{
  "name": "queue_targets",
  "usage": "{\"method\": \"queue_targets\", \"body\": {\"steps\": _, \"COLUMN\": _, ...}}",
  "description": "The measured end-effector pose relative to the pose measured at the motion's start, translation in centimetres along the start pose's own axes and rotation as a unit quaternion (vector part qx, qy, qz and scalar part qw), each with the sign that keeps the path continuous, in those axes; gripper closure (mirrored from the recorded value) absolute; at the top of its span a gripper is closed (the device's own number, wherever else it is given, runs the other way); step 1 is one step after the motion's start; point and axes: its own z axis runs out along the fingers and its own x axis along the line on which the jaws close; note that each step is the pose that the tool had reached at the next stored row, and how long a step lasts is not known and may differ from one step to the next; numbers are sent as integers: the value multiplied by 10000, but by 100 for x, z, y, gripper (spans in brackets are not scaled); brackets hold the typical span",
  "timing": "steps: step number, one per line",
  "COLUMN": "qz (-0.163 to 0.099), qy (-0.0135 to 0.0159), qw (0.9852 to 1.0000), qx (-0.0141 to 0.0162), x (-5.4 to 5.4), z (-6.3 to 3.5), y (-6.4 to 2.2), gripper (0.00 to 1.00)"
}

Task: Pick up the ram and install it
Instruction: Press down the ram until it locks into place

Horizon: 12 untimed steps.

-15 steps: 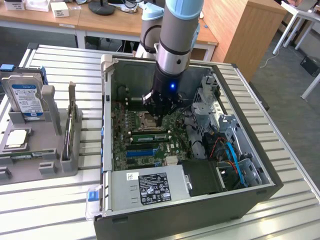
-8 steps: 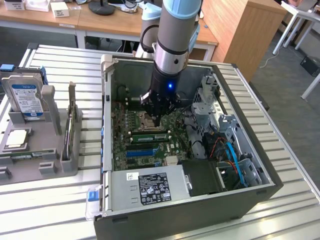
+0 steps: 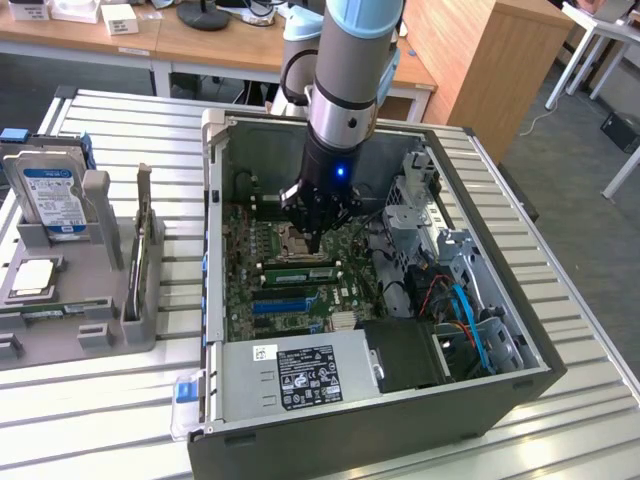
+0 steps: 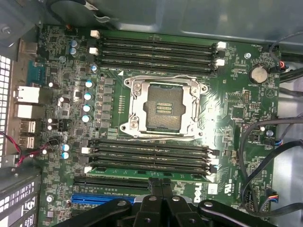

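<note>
- Jaws are pressed fully together with nothing between them; my gripper (image 4: 161, 185) is hanging low inside the open computer case (image 3: 520, 385), right over the motherboard (image 4: 236, 109).
- Ram (image 4: 147, 171) is standing upright in the slot bank just beside my fingertips, a thin green strip showing under the dark memory slots (image 4: 149, 153); in the exterior view it is the green stick (image 3: 298, 273) just below my tip.
- I'm judging this as the seating push: closed tips are making a blunt pad for bearing down on the stick's top edge.
- I'm wanting the pressure straight down and even along the length, so neither end rides up.
- I'm minding the empty CPU socket (image 4: 163, 109) close by; a sideways slip would be landing on it.
- I'm not making out whether the latches at the slot ends are closed.
- My own fingers are covering the stretch of ram nearest them, so actual contact is something I cannot confirm.
- Blue slot (image 4: 97, 198) is partly cut off behind my gripper body.
</note>
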Motion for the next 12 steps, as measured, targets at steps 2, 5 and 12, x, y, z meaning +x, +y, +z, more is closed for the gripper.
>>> {"method": "queue_targets", "body": {"steps": 2, "qz": 1, "qy": 4, "qw": 10000, "qx": 0, "x": 0, "z": 0, "y": 0, "gripper": 89}}
{"method": "queue_targets", "body": {"steps": 5, "qz": 3, "qy": 27, "qw": 10000, "qx": -2, "x": -4, "z": 1, "y": 0, "gripper": 89}}
{"method": "queue_targets", "body": {"steps": 12, "qz": 6, "qy": 39, "qw": 10000, "qx": -3, "x": -3, "z": 0, "y": 0, "gripper": 89}}
